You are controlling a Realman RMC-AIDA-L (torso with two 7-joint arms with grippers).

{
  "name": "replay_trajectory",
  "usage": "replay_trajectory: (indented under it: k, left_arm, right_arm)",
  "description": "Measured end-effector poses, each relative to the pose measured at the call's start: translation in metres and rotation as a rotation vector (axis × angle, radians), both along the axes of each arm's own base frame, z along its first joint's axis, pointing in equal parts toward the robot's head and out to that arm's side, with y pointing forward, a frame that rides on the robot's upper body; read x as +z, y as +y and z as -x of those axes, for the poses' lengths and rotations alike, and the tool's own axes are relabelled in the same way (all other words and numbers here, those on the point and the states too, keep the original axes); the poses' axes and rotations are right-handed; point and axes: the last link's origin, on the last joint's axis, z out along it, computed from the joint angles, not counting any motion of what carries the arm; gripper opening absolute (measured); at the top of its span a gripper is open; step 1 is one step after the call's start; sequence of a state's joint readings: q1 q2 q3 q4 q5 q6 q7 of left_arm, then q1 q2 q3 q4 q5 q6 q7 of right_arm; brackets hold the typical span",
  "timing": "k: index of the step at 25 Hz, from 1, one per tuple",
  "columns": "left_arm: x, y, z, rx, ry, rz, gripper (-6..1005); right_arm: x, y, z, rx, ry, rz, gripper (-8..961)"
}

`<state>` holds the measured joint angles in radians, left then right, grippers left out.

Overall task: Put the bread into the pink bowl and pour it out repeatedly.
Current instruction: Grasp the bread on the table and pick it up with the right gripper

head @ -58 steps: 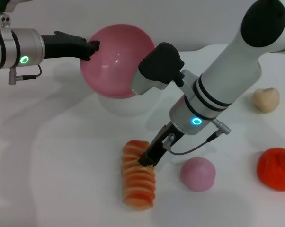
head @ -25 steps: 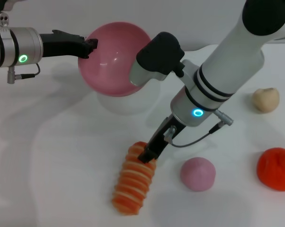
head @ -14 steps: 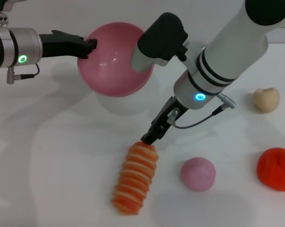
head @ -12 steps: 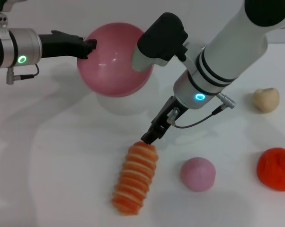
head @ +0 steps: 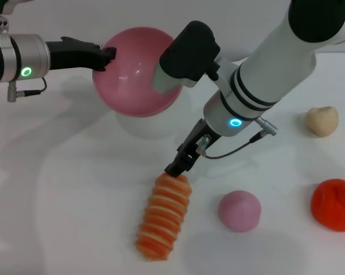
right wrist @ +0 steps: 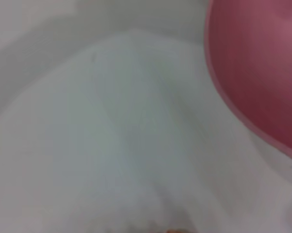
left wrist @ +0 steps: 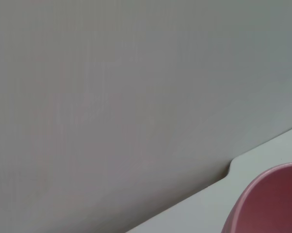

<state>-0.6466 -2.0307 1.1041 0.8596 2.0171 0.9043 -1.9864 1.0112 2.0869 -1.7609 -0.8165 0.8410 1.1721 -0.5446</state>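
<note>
1. While the white bench [head: 63, 217] carries everything, the big item is the round, glossy pink plastic bowl [head: 135, 71], tipped so its hollow inside faces the head camera, far side of the bench. The left gripper [head: 106, 57] holds it by the rim, jaws pinching the edge. It reads as light, stiff and slick, so a rim grip could slip if jolted.

2. Next down, the long ridged toy bread [head: 164, 215], orange-red and cream stripes, lies flat on the bench nearer the robot, well apart from the bowl. It looks light and probably slightly squashy, and the ridges should give the jaws something to bite.

3. The right gripper [head: 178, 165] hangs at the loaf's far end, tips at or just touching it. The jaws look partly open and hold nothing.

4. My call: take the bread across its middle, jaws spanning the narrow width and seated in a groove between ridges. An end grip would let it swing and droop.

5. Smaller bystanders sit on the robot's right: a bumpy orange-red lump [head: 334, 204], a solid pink ball [head: 239, 210] and a small beige lump [head: 321, 120].
</note>
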Motion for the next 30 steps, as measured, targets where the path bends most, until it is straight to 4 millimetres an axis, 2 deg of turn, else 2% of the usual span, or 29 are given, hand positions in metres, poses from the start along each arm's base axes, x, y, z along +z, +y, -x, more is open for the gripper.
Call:
replay_trajectory:
  k: [6,13,30]
  left_arm:
    - [0.0,0.002,-0.002,-0.005,0.001,-0.003,47]
    - [0.001,0.003,-0.003,-0.005,0.003,-0.009,47]
    - [-0.001,0.002,-0.004,-0.011,0.007,-0.002,47]
  right_arm:
    - [-0.007,-0.007,0.008,0.024,0.016,0.03,551]
    - [-0.014,-0.015,0.009,0.041,0.0,0.065,551]
    - [-0.018,-0.019,-0.01,-0.034,-0.023,0.077,552]
